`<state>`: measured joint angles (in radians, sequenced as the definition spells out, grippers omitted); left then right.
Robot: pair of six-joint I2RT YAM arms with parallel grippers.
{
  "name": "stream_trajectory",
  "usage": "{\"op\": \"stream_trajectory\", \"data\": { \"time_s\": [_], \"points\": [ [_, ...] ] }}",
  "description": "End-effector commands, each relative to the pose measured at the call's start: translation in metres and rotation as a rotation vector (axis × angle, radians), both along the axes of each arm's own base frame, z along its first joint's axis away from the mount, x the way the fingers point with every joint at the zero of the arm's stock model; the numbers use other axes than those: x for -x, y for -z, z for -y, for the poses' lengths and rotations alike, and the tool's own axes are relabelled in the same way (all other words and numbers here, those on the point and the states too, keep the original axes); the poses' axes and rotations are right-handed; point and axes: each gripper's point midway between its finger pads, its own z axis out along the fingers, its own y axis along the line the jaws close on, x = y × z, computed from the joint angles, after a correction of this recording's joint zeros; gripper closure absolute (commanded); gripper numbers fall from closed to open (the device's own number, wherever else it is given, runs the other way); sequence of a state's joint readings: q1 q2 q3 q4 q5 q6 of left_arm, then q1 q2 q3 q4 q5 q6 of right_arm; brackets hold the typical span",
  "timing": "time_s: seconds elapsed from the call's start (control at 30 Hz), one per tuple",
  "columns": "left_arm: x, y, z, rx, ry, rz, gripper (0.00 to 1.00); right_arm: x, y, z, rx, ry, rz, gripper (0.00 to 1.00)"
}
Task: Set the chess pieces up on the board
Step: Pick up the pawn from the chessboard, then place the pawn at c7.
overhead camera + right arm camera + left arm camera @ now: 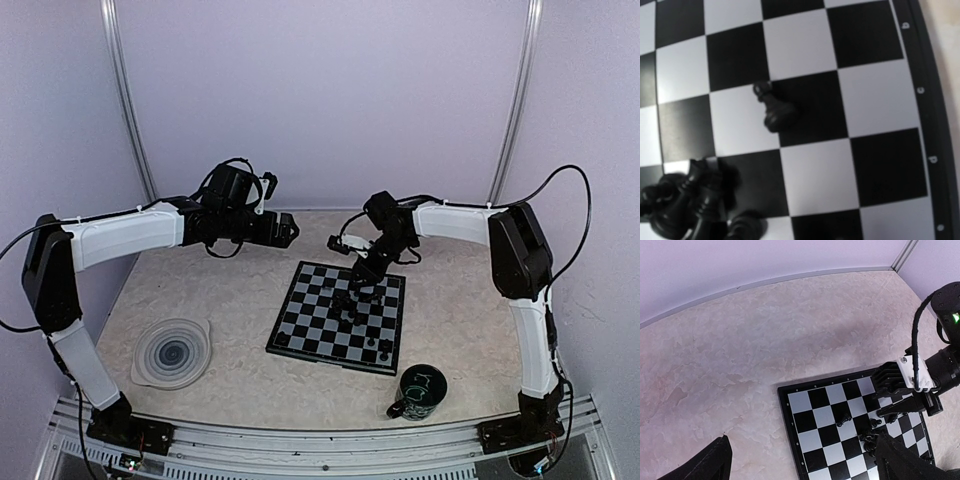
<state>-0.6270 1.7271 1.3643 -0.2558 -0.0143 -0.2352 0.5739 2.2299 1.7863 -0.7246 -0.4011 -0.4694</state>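
On the board (315, 310), close to its middle, a small group of black chess pieces (351, 312) is crowded together, 1 piece (775, 111) sits alone some squares away, and a few more are along the near edge. The board lies flat on the tabletop (230, 290), a little right of centre. Just over the crowded group hangs the right pincer (363, 284), pointing down; whether it is clenched, released or grasping a piece I cannot tell. The left pincer (284, 230) is raised beyond the far left corner of the board, released, with its 2 fingers (707, 465) spread wide. A dark green mug (418, 392) stands near the board's near right corner, and a grey spiral plate (172, 352) lies well apart on the left
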Motion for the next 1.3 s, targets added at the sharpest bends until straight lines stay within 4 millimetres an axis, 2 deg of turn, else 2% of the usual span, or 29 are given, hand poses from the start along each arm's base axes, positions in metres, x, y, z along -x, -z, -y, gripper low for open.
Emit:
{"op": "stream_trajectory", "data": {
  "time_s": [0.0, 0.33, 0.5, 0.8, 0.93, 1.07, 1.2, 1.27],
  "points": [
    [-0.006, -0.008, 0.001, 0.015, -0.001, 0.012, 0.01, 0.015, -0.011, -0.003, -0.025, -0.017, -0.032, 0.69],
    [-0.006, -0.006, 0.001, 0.013, -0.001, 0.008, 0.01, 0.023, 0.003, 0.01, 0.034, -0.008, -0.03, 0.66],
    [-0.006, -0.005, 0.001, 0.01, -0.001, 0.005, 0.01, 0.019, 0.001, 0.014, 0.052, 0.009, -0.006, 0.76],
    [-0.003, -0.002, 0.006, 0.021, 0.021, -0.01, 0.01, 0.021, -0.019, 0.015, 0.025, 0.009, 0.032, 0.91],
    [-0.003, 0.0, 0.007, 0.022, 0.025, -0.016, 0.01, 0.025, -0.03, 0.018, 0.017, 0.001, 0.059, 0.95],
    [-0.003, 0.0, 0.008, 0.019, 0.024, -0.015, 0.01, 0.041, -0.042, 0.018, 0.008, -0.046, 0.081, 0.95],
    [-0.003, 0.0, 0.007, 0.018, 0.021, -0.015, 0.01, 0.08, -0.047, 0.013, -0.014, -0.157, 0.061, 0.95],
    [-0.003, 0.0, 0.007, 0.017, 0.021, -0.015, 0.01, 0.101, -0.042, 0.011, -0.01, -0.209, 0.037, 0.95]
  ]
}}
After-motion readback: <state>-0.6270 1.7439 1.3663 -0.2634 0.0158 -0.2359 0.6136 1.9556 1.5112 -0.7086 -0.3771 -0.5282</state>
